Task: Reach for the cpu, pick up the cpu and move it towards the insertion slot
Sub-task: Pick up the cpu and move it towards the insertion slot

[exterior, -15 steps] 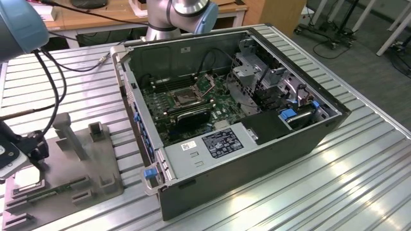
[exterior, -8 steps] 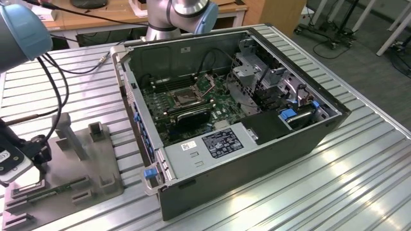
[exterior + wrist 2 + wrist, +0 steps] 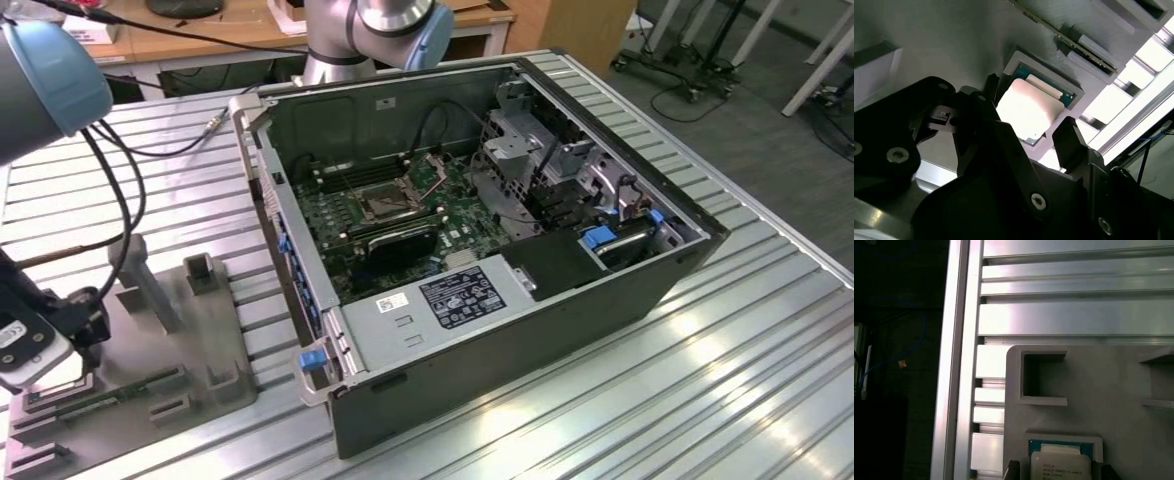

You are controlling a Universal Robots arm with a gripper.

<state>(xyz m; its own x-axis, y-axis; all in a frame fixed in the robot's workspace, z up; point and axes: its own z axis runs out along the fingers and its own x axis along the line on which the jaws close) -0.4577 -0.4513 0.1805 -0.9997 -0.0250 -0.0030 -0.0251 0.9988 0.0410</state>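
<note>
Cpu (image 3: 1026, 112) sits flat in its square pocket in the grey holder (image 3: 929, 40), silvery top up, a green edge showing along one side, and it has not left that seat. Gripper (image 3: 1029, 105) is right down over it, black fingers (image 3: 1069, 139) apart, one on each side of the chip and close to its edges. I cannot tell whether either pad touches, and nothing looks clamped. So the reach looks all but done, the pick-up not yet. In the exterior view the holder lies on the slatted metal surface (image 3: 694, 400) at the exterior view's left, well apart from the open computer case (image 3: 534, 330). There the insertion slot (image 3: 378, 203) waits on the green motherboard (image 3: 447, 225), so the whole carry is left.
</note>
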